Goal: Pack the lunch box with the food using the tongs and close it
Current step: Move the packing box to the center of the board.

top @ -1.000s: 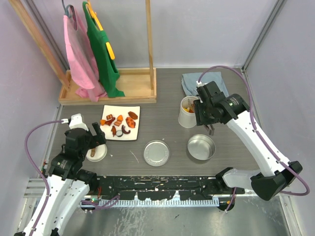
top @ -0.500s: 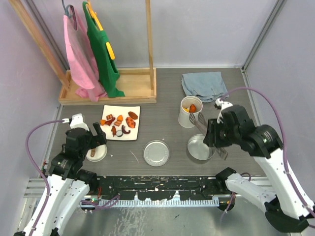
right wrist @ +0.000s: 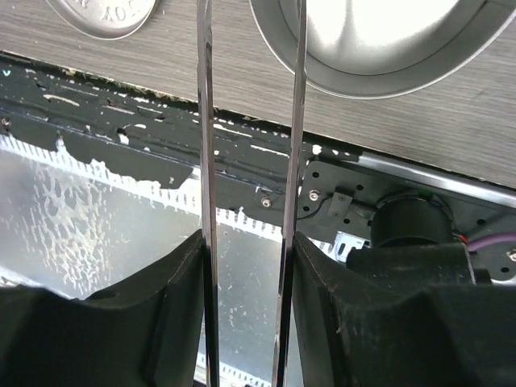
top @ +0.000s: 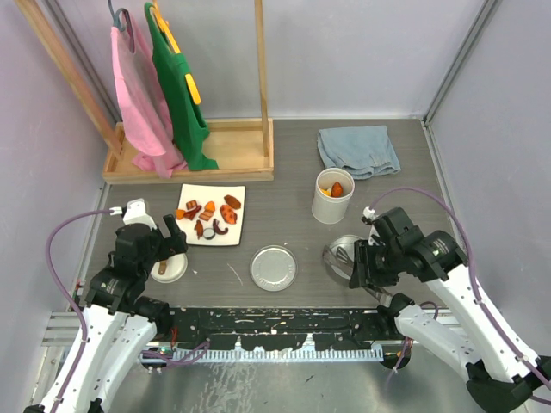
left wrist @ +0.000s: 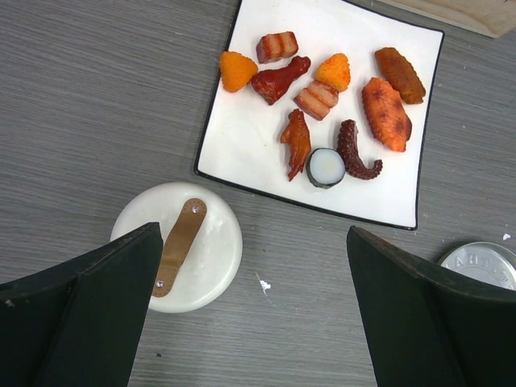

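Long grey metal tongs (right wrist: 206, 153) run between my right gripper's (right wrist: 246, 306) fingers, which are shut on their two arms. That gripper (top: 366, 262) hangs over the near side of the round steel tin (top: 343, 243), where the tong tips (top: 338, 255) show. The tin (right wrist: 379, 56) looks empty. Behind it stands the white tub (top: 331, 205) with orange food (top: 332, 189) inside. The flat steel lid (top: 274, 268) lies left of the tin. My left gripper (left wrist: 254, 242) is open above the table beside the white lid (left wrist: 181, 254) with its brown handle. More food (left wrist: 322, 97) lies on the white square plate (left wrist: 250, 137).
A folded blue cloth (top: 357, 148) lies at the back right. A wooden rack (top: 198, 159) with pink and green garments stands at the back left. The black rail (right wrist: 161, 129) of the table's near edge runs under my right gripper.
My right arm has swung from the white tub back toward the near edge, carrying the tongs over the steel tin. The left arm has stayed put.
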`<state>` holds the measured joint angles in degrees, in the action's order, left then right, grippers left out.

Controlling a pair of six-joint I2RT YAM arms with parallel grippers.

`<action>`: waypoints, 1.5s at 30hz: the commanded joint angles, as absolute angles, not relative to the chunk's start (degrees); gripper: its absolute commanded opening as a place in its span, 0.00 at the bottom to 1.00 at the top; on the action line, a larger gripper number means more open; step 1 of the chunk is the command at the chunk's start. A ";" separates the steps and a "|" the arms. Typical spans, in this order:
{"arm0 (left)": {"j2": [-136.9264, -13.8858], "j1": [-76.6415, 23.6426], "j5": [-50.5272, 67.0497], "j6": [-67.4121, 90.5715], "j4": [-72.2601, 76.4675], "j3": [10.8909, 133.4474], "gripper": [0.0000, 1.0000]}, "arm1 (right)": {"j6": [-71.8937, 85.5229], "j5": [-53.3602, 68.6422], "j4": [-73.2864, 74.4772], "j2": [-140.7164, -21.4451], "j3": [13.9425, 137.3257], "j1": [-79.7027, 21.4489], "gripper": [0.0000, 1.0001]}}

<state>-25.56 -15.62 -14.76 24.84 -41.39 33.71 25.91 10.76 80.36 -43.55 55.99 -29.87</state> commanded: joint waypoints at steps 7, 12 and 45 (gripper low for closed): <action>-25.09 -15.34 -15.50 24.97 -39.73 34.81 0.98 | 24.82 18.83 65.74 -49.88 54.35 -29.93 0.47; -25.45 -15.30 -15.53 24.96 -39.73 34.80 0.98 | 24.57 22.53 58.15 -54.43 55.43 -29.98 0.47; -25.33 -15.31 -16.66 25.40 -40.08 34.82 0.98 | 23.20 1.10 50.97 -87.93 86.18 -53.19 0.47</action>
<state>-25.65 -15.62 -15.31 24.88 -41.41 33.71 24.21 6.83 51.99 -84.29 79.96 -50.33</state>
